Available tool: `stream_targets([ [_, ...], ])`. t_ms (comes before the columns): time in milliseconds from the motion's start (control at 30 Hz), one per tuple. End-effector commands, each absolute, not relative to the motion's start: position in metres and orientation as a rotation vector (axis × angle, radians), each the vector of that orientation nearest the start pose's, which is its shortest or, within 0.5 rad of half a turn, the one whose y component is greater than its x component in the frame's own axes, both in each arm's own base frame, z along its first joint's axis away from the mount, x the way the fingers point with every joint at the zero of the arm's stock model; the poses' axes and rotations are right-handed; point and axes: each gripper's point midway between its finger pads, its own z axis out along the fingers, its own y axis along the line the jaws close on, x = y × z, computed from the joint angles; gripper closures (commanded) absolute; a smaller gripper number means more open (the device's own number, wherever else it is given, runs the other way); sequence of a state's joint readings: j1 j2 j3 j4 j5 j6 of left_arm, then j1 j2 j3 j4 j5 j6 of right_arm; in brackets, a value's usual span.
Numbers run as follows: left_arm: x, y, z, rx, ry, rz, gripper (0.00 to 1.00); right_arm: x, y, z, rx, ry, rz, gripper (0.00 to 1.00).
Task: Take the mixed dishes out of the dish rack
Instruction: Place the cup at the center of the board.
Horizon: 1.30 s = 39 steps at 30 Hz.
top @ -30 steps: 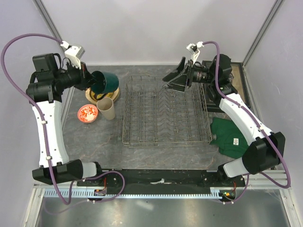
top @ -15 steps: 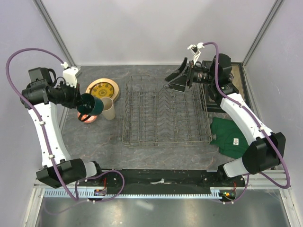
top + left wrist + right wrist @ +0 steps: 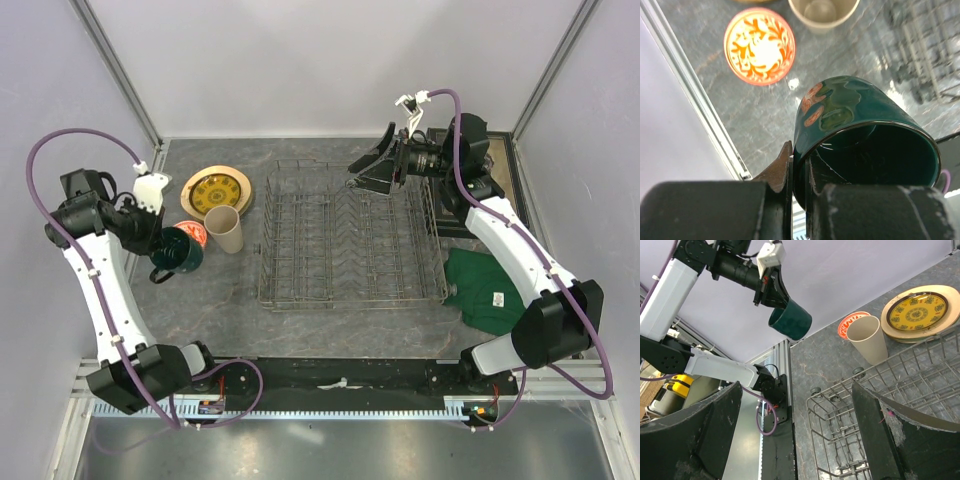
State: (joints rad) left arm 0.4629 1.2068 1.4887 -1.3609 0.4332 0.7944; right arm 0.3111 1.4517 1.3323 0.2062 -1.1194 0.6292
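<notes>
Near the left edge of the table (image 3: 215, 300), the left gripper (image 3: 799, 162) had the dark green mug (image 3: 855, 125) pinched by its rim, fingers (image 3: 777, 172) narrow, the mug tipped and aloft. Best play, I judged: level it, lower gently, and land just short of the red-and-white bowl (image 3: 760, 45). Beyond stood the beige tumbler (image 3: 822, 12) and the gold-brown plate (image 3: 216, 190). Over the dish rack's (image 3: 350, 240) far side, the right gripper (image 3: 358, 172) hung wide, holding nothing.

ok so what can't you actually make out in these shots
- small red-and-white bowl, top view: mostly hidden behind the dark green mug.
- tall beige tumbler, left wrist view: cut off by the top edge.
- dish rack, left wrist view: blurred, and cut off at the right edge.
- green cloth, top view: partly under the right arm.
</notes>
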Motion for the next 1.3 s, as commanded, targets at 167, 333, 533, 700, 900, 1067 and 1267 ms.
stream_targets([
  [167, 0.208, 0.078, 0.204, 0.586, 2.575, -0.065, 0.99, 0.291, 0.269, 0.413, -0.805, 1.485, 1.467, 0.02],
  [333, 0.212, 0.081, 0.175, 0.561, 2.609, -0.085, 0.98, 0.291, 0.269, 0.411, -0.804, 1.489, 1.47, 0.02],
  [533, 0.226, 0.085, 0.156, 0.506, 2.62, -0.126, 0.98, 0.292, 0.269, 0.411, -0.799, 1.491, 1.468, 0.02],
  [700, 0.241, 0.088, 0.147, 0.471, 2.622, -0.145, 0.98, 0.292, 0.269, 0.409, -0.8, 1.495, 1.466, 0.02],
  [900, 0.256, 0.08, 0.138, 0.494, 2.63, -0.159, 0.99, 0.294, 0.269, 0.407, -0.798, 1.5, 1.465, 0.02],
  [1067, 0.265, 0.071, 0.134, 0.507, 2.636, -0.161, 0.98, 0.293, 0.269, 0.405, -0.801, 1.502, 1.463, 0.02],
  [1267, 0.273, 0.06, 0.122, 0.547, 2.662, -0.143, 0.98, 0.292, 0.269, 0.405, -0.806, 1.497, 1.458, 0.02],
])
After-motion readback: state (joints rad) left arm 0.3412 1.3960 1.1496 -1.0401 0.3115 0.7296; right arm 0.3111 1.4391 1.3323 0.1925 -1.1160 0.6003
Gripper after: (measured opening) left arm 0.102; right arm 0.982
